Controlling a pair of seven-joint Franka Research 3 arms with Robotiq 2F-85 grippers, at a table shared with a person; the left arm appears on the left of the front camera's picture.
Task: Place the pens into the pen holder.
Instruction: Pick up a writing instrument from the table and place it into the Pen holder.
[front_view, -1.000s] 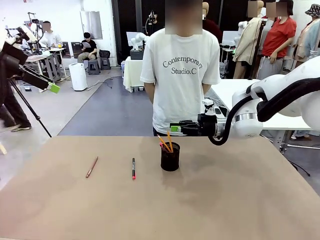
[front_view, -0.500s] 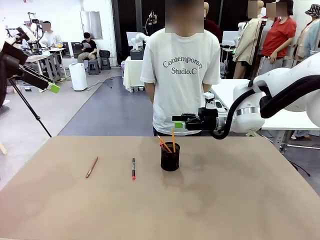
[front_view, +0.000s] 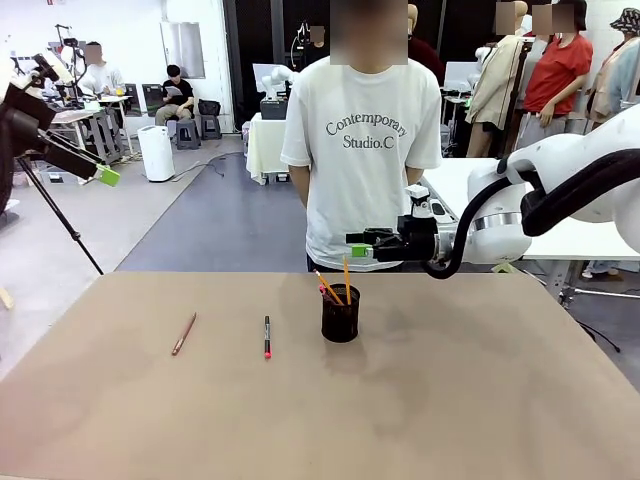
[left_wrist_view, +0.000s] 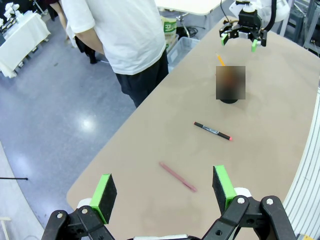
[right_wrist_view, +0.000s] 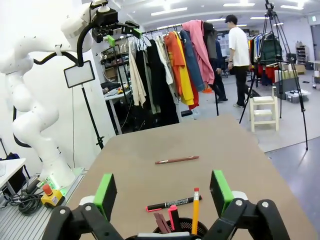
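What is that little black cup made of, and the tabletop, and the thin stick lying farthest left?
The cup looks like black metal mesh: its wall seems dark yet slightly see-through, though that is hard to confirm. The tabletop is matte tan, perhaps laminate or board; no shine or grain shows. The stick looks like a dull brownish wooden pencil, but is too small to be sure.

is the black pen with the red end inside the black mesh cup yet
No, the black pen with the red end lies flat on the brown table, apart from the black mesh cup.
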